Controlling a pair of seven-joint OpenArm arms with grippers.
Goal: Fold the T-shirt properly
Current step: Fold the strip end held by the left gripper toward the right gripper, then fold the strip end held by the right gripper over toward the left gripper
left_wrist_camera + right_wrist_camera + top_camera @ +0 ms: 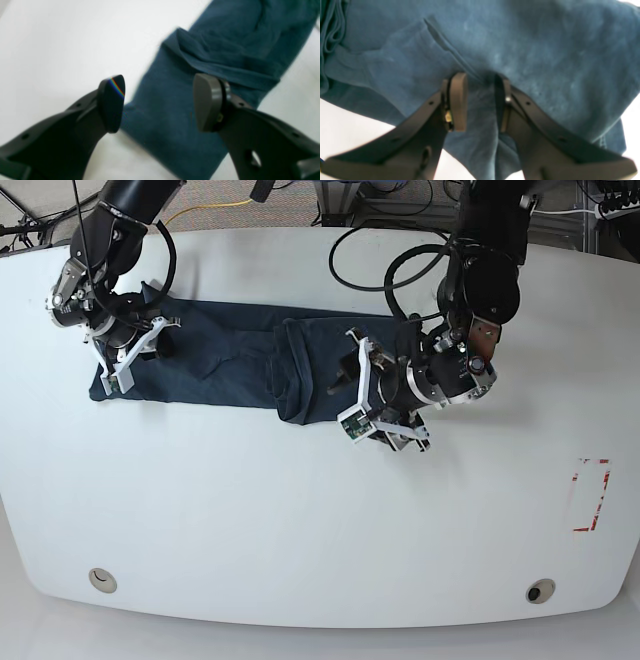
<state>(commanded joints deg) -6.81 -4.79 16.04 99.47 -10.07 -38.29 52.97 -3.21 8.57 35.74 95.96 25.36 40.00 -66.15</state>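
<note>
White table [300, 520] carried one T-shirt [220, 365], lying as long band across far half, partly folded. Two arms. Right gripper [480, 100]: jaws narrowed, pinching cloth ridge at band's end. Left gripper [157, 102]: jaws spread, holding nothing, over other end. Step: lengthwise fold. Next: left must close on cloth.

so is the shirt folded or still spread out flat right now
Partly folded. The shirt lies as a long narrow band on the table, with one end doubled over in a thicker layer; the final fold isn't done.

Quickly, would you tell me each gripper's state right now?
Left gripper: open, holding nothing, above the T-shirt.
Right gripper: shut on the T-shirt.
</note>
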